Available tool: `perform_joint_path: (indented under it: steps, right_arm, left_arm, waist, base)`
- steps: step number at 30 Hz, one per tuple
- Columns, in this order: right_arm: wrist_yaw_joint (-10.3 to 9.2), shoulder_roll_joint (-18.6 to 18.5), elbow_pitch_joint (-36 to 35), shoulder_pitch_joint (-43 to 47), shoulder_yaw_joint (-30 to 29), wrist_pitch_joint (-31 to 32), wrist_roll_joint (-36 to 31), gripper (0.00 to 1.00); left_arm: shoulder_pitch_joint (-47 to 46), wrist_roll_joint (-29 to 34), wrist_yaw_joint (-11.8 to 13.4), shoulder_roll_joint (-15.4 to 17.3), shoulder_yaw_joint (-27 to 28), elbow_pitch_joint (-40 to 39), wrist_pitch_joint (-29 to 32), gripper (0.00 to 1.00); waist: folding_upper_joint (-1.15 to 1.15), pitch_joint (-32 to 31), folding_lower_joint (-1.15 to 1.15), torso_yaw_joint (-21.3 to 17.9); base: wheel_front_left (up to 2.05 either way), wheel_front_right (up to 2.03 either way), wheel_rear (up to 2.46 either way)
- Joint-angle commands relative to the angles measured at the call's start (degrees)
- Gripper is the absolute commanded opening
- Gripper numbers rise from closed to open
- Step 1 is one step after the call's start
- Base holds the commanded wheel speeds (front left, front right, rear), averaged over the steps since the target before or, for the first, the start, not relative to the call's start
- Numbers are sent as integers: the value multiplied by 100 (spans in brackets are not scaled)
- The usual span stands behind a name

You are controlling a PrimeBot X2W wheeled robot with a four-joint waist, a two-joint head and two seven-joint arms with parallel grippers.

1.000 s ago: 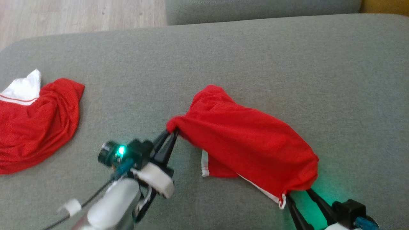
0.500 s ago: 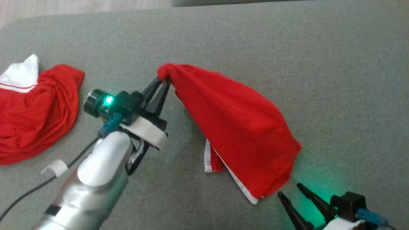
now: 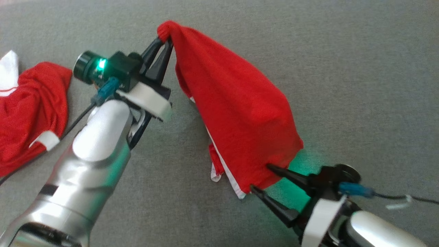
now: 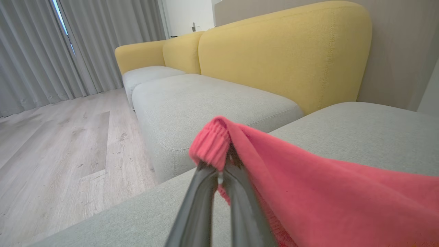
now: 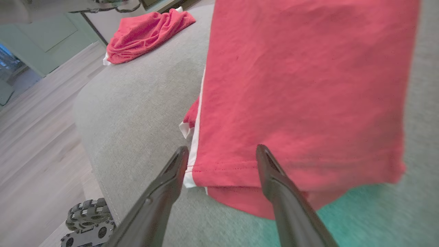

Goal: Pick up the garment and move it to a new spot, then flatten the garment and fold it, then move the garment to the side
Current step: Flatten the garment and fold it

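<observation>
The garment (image 3: 236,113) is red with white trim and hangs in a sloping drape over the grey cushion (image 3: 360,85). My left gripper (image 3: 164,43) is shut on its ribbed top corner (image 4: 211,145), lifting it. My right gripper (image 3: 259,178) stands open at the garment's lower hem (image 5: 226,169), one finger to each side of the hem corner, its fingertips (image 5: 262,151) right at the cloth. The hem's white stripe (image 5: 195,144) runs beside the left finger.
A second red and white garment (image 3: 31,103) lies crumpled at the left of the cushion, also in the right wrist view (image 5: 144,32). A yellow-backed sofa (image 4: 281,58) and wooden floor (image 4: 58,144) lie beyond. The cushion edge (image 5: 85,137) drops to the floor on the left.
My left gripper has raised the garment's corner up and away. The right gripper stayed open and has moved back up to the hem. The head camera tilted down.
</observation>
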Motion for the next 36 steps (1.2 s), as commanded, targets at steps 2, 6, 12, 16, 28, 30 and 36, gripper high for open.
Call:
perform_joint_path:
  steps: [2, 6, 12, 16, 28, 30, 36]
  right_arm:
    - [-3, -172, -4, -301, 455, 26, 163, 100]
    - [-3, -243, 416, -984, 1340, 9, 411, 100]
    - [-3, -155, 1114, -1636, 2163, -123, 751, 100]
    - [-3, -79, 1361, -1830, 2337, -135, 809, 0]
    - [-3, -731, 1043, -1911, 2029, -860, 1117, 0]
    - [-3, -978, 891, -1842, 1703, -1044, 1195, 0]
    - [-3, -1722, 278, -1555, 180, -1328, 1395, 0]
  left_arm:
    - [-386, 69, -29, 67, 263, -65, -53, 0]
    - [-568, 96, -51, -81, 279, 58, -53, 0]
    - [-651, 130, -71, -242, 296, 108, -53, 0]
    - [-664, 147, -78, -276, 313, 132, -53, 0]
    - [-376, 17, -84, 97, 208, 229, -53, 0]
    - [-321, -69, -85, 197, 153, 219, -53, 0]
    - [-289, -660, -85, 457, -174, -57, 95, 0]
  waist:
    - [0, 82, -1, 97]
    - [0, 154, -1, 230]
    - [0, 237, -1, 396]
    - [0, 297, -1, 472]
    - [0, -117, -1, 205]
    - [0, -248, -1, 132]
    - [0, -550, -1, -113]
  base:
    - [0, 0, 0]
    - [0, 0, 0]
    - [0, 0, 0]
    - [0, 0, 0]
    - [0, 0, 0]
    - [0, 0, 0]
    - [0, 0, 0]
